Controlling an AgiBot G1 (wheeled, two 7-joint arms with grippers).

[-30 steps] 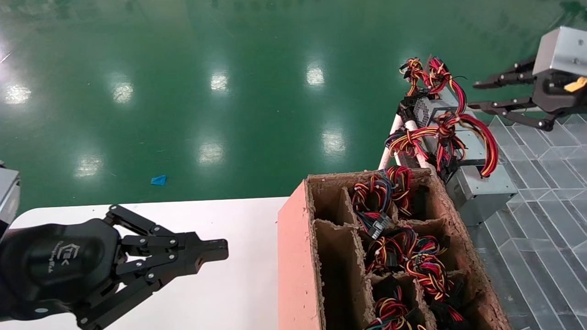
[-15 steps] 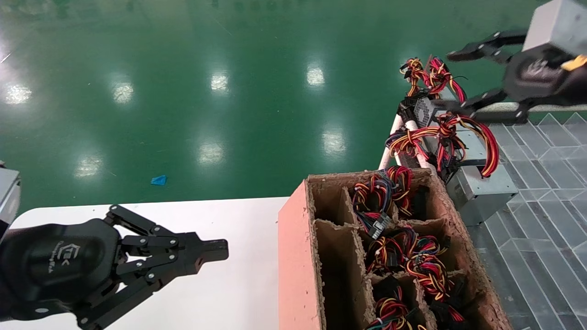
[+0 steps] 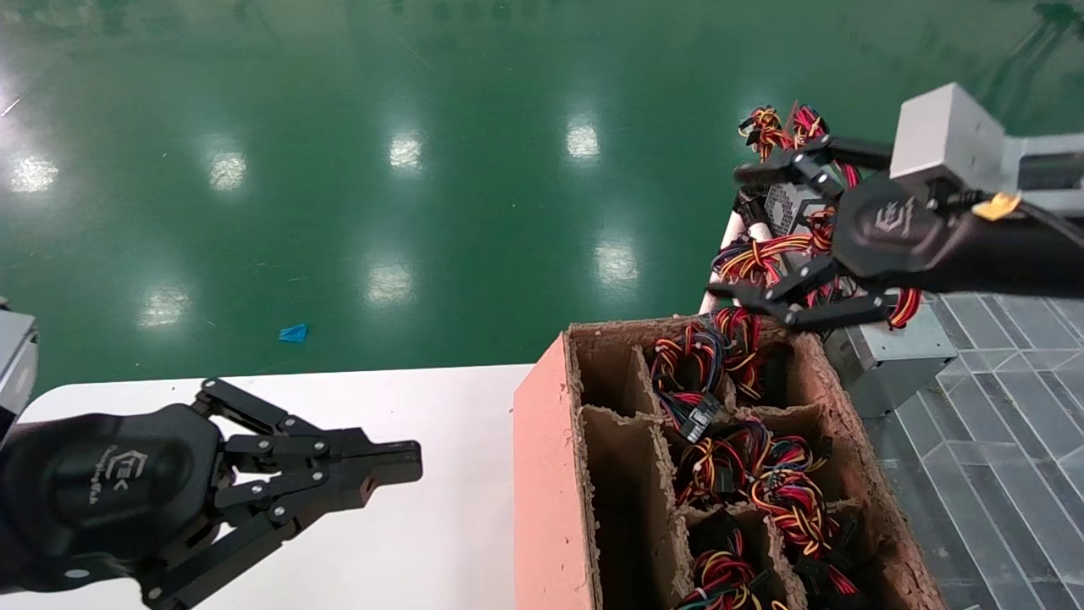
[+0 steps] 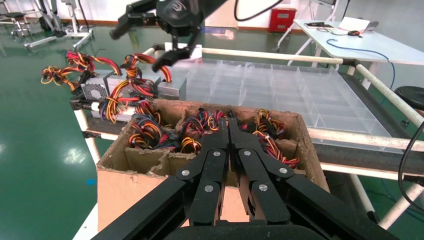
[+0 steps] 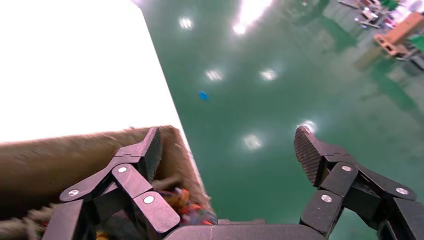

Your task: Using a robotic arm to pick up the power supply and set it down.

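A white logo mark sits on the rounded palm of the right gripper [image 3: 745, 235]; no letters in it can be read. The left gripper [image 3: 398, 464] carries a like white mark with a line of small print under it, too small to read.

Bright overhead lamps glare off the glossy green floor [image 3: 381, 169]; the white table [image 5: 70, 65] is blown out

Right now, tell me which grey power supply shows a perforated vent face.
The far power supply, under the open right gripper. The near power supply beside the cardboard box shows only plain sheet metal.
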